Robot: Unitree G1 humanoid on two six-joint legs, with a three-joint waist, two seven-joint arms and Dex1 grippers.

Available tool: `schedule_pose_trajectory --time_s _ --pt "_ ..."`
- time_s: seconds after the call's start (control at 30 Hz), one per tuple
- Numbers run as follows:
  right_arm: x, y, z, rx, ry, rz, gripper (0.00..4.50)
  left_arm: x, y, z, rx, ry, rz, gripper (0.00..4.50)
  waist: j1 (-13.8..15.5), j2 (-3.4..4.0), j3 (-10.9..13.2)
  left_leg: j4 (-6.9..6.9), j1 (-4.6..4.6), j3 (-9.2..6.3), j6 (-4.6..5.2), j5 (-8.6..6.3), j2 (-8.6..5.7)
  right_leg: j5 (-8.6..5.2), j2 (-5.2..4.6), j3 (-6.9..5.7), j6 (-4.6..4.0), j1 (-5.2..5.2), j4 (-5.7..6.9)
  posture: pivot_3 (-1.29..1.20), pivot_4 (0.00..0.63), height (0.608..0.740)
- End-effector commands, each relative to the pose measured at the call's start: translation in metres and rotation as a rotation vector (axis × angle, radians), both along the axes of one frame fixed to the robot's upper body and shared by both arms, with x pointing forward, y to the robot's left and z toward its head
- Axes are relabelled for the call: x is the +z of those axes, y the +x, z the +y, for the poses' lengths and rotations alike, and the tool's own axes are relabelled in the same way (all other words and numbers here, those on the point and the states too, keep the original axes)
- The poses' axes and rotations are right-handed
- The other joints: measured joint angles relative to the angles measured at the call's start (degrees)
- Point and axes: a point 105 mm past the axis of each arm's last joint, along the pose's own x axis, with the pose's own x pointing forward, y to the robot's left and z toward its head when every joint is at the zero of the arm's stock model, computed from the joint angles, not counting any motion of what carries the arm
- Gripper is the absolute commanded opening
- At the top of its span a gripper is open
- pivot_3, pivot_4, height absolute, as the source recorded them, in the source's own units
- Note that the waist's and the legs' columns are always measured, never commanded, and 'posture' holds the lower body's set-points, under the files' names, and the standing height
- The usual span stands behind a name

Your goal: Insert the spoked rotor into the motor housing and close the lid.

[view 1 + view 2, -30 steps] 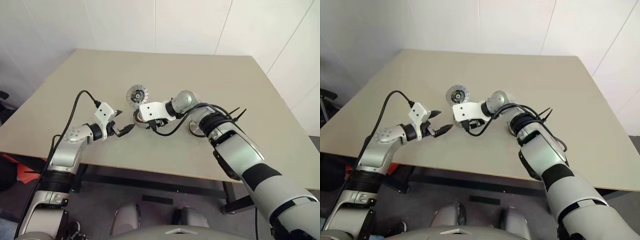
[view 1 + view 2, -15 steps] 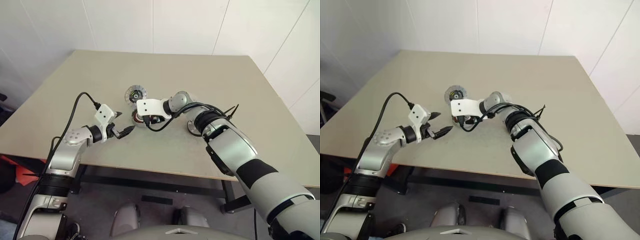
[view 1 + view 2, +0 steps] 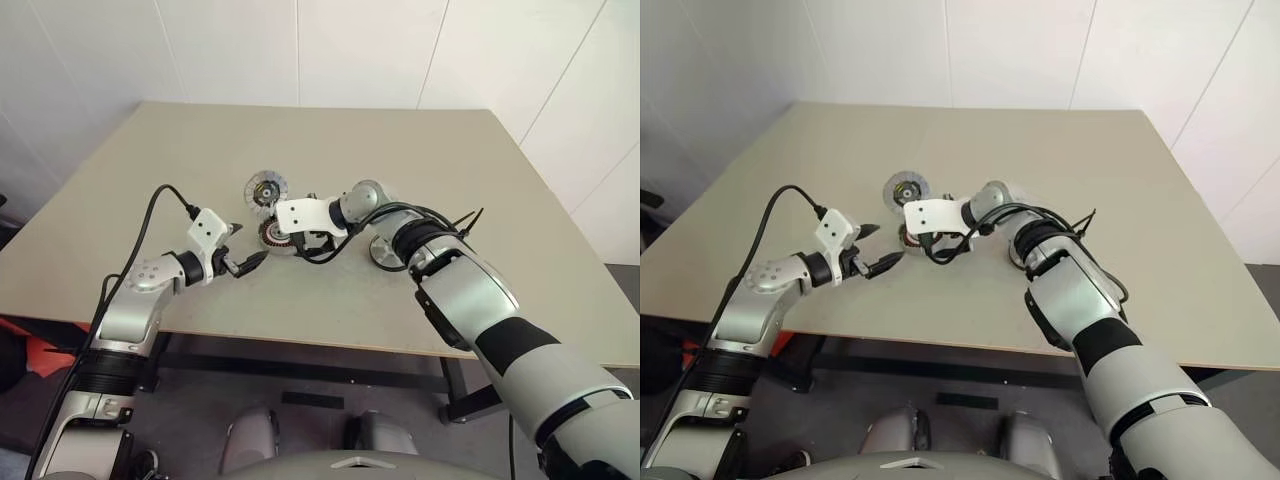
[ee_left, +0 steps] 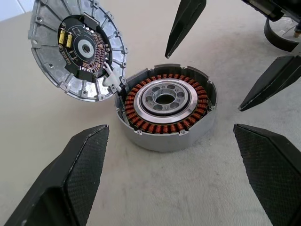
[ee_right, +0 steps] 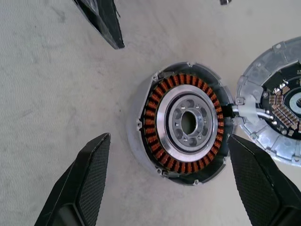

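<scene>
Opening wide just now, your right gripper [image 5: 167,181] has let its two black fingers spread apart; a second ago they were closer together. They stand to the right of the motor housing [image 4: 165,106] and do not touch it. So nothing is held, and the housing sits free on the table [image 3: 420,150].

Your left gripper [image 4: 171,174] is wide open too, just as it was a second ago. It holds nothing and waits just beside the housing, pointing at it.

The housing sits flat near the middle of the table. Its open side faces straight up, so you can see the copper windings around the silver centre. Its middle line runs straight up and down. It is round, so it has no long side.

The lid [image 4: 75,47] with the black board is open. It leans back from the housing, joined at one edge, with its inside showing.

The spoked rotor [image 3: 385,253] seems to be the round thing on the table under your right arm, but the arm hides most of it, so I am not sure.

The housing is still empty. I think you now need to go and pick up the rotor.
</scene>
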Motion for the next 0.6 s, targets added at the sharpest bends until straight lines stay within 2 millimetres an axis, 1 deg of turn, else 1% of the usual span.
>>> schedule_pose_trajectory --time_s 0.03,0.13,0.33,0.6 --pt "0.003 -0.004 0.012 0.036 0.009 -0.021 4.48 0.012 0.002 0.002 0.008 -0.002 -0.047 4.50 0.0 0.00 0.0 0.00 0.01 0.00 0.00 0.00 0.00 0.00 0.00 0.00 -0.01 0.00 0.01 0.00 0.000 0.740" --pt "-0.004 -0.006 0.019 0.022 0.000 -0.014 4.48 0.010 0.000 0.002 0.010 -0.002 -0.044 4.50 0.0 0.00 0.0 0.00 0.02 0.00 0.00 0.00 0.00 -0.01 0.00 0.00 -0.01 0.00 0.03 0.00 0.000 0.740" --pt "-0.019 -0.005 0.023 -0.045 -0.028 0.006 4.48 0.010 -0.004 0.000 0.014 -0.005 -0.044 4.50 0.0 0.01 0.0 0.00 0.02 0.00 -0.02 0.01 0.00 -0.01 0.00 0.01 -0.02 -0.01 0.06 0.00 0.000 0.740" --pt "-0.018 0.000 0.017 -0.070 -0.057 -0.012 4.48 0.009 -0.008 0.001 0.028 -0.007 -0.041 4.50 0.0 0.04 0.0 -0.01 0.23 -0.01 -0.14 0.08 0.00 -0.04 0.00 0.06 -0.03 0.04 0.26 0.00 0.000 0.740"
